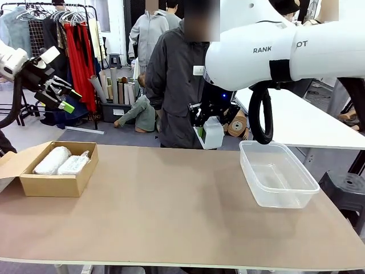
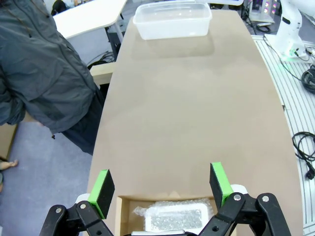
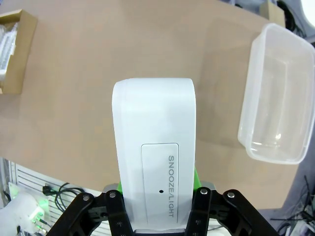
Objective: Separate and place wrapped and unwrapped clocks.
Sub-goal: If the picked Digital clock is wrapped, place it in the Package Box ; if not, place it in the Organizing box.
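Two wrapped clocks [image 1: 52, 160] [image 1: 74, 164] in crinkly plastic lie side by side in the brown cardboard box [image 1: 34, 184] at the table's left. My left gripper [image 1: 71, 99] hangs open high above that box. In the left wrist view its green pads [image 2: 103, 191] stand wide apart over a wrapped clock [image 2: 174, 216]. My right gripper [image 1: 207, 132] is shut on the bare white unwrapped clock [image 1: 214, 134], held in the air above the table. The right wrist view shows that clock [image 3: 155, 157], printed SNOOZE/LIGHT, upright in my right gripper [image 3: 157, 196].
A clear plastic tub [image 1: 278, 174] stands on the table's right side; it is also seen as tub [image 3: 275, 98] and tub [image 2: 172, 19]. A person in a dark jacket [image 1: 174, 85] stands at the far edge. The brown tabletop [image 1: 171, 211] is bare in the middle.
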Controlling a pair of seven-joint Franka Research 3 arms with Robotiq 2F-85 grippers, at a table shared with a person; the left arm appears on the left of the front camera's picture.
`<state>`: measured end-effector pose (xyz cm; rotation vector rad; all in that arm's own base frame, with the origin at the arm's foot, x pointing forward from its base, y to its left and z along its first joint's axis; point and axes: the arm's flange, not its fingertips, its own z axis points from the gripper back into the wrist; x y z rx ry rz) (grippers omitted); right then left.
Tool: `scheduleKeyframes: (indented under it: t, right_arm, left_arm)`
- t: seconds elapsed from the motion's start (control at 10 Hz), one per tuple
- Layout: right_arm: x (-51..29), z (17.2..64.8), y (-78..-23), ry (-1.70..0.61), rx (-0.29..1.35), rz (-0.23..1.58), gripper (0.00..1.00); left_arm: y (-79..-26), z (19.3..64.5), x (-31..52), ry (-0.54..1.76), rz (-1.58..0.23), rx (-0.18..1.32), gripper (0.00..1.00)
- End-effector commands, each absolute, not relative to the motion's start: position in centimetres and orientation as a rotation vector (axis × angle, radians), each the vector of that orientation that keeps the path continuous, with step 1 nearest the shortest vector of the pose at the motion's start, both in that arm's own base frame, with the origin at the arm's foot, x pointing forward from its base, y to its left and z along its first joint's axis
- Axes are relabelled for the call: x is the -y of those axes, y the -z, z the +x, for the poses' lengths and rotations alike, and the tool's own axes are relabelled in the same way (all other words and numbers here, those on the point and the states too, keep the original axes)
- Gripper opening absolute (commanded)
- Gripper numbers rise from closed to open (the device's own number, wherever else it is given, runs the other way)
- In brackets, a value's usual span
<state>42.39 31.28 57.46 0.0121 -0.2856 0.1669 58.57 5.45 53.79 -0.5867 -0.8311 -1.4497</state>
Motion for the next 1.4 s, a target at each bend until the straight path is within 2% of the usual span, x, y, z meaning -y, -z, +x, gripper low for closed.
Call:
scheduleKeyframes:
  t: [0.0, 0.6, 1.0, 1.3]
  right_arm:
    - [-31.1, 42.3, -57.7, -0.168, 0.288, 0.014, 0.0]
    - [-30.7, 42.3, -59.2, -0.189, 0.229, 0.056, 0.0]
    - [-25.4, 41.7, -63.4, -0.129, 0.262, 0.118, 0.0]
    - [-19.8, 42.0, -63.5, -0.071, 0.265, 0.135, 0.0]
  left_arm:
    - [-53.7, 58.4, -5.4, 1.461, -0.577, 0.835, 1.0]
    - [-53.7, 58.4, -5.4, 1.461, -0.577, 0.835, 1.0]
    - [-53.7, 58.4, -5.4, 1.461, -0.577, 0.835, 1.0]
    - [-53.7, 58.4, -5.4, 1.461, -0.577, 0.835, 1.0]
